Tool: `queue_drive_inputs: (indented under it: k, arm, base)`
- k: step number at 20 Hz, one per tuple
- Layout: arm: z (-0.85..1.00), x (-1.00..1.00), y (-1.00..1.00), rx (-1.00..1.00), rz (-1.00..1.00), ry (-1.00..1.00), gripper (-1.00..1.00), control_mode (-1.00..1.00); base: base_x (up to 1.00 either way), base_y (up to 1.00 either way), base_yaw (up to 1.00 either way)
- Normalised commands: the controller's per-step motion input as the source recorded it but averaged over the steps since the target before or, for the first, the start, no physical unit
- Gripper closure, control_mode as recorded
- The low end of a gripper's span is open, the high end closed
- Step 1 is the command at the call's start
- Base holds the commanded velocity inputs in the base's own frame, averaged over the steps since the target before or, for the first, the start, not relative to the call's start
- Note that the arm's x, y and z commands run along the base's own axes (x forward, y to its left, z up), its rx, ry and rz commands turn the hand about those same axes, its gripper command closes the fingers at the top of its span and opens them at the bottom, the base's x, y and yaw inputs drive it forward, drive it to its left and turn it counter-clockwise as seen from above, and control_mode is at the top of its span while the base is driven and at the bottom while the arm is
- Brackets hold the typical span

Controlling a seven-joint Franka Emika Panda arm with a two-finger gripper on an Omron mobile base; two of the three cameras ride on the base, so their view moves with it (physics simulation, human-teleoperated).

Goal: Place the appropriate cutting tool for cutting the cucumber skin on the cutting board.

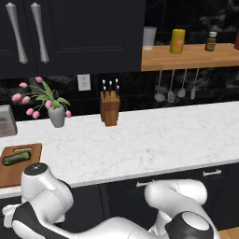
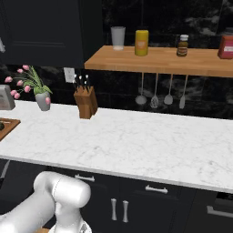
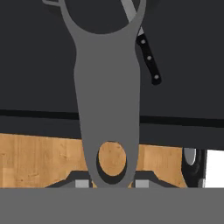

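Hand view: 1 peeler (image 3: 106,87), flat matte grey, stubby handle w/ round hole at its 6 o'clock end, forked head opening toward 12. Gripper (image 3: 108,183) clenched on the handle end, 2 dark finger tips (image 3: 81,183) pressing it from 9 and 3. Behind it, toward 1 o'clock: 1 knife (image 3: 146,57), slim blade, black handle w/ 3 rivets, lying in a dark interior. Wood-grain floor strip along 6.

Left base view: 1 cutting board (image 1: 18,163), brown wood, rounded corners, narrow slot, at 8 o'clock on white marble counter (image 1: 140,140). 1 cucumber (image 1: 16,158), dark green, rounded ends, lying on the board. 1 wooden knife block (image 1: 109,108) w/ several pale-tipped knives, near 12. 1 grey vase of pink tulips (image 1: 56,114) at 10. 4 utensils hang under wood shelf (image 1: 186,57) at 2.
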Motion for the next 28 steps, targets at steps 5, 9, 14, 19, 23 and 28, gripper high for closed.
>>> queue_drive_inputs:
  k: [5,9,14,19,23,28]
  arm:
    - [0.64,-0.23,-0.06,0.01,0.0,-0.01,1.0,-1.0]
    - [0.49,-0.05,-0.01,0.0,0.0,-0.07,1.0,-1.0]
    - [0.62,0.15,-0.15,0.03,0.0,0.0,1.0,-1.0]
    - [0.7,0.49,-0.34,0.07,0.0,0.0,1.0,-1.0]
    - [0.36,0.69,-0.31,0.04,0.0,0.03,1.0,-1.0]
    - [0.0,0.74,-0.08,0.0,0.0,0.03,1.0,-1.0]
  base:
    - [0.0,0.0,0.0]
    - [0.0,0.0,0.0]
    - [0.0,0.0,0.0]
    - [0.0,0.0,0.0]
    - [0.0,0.0,0.0]
    - [0.0,0.0,0.0]
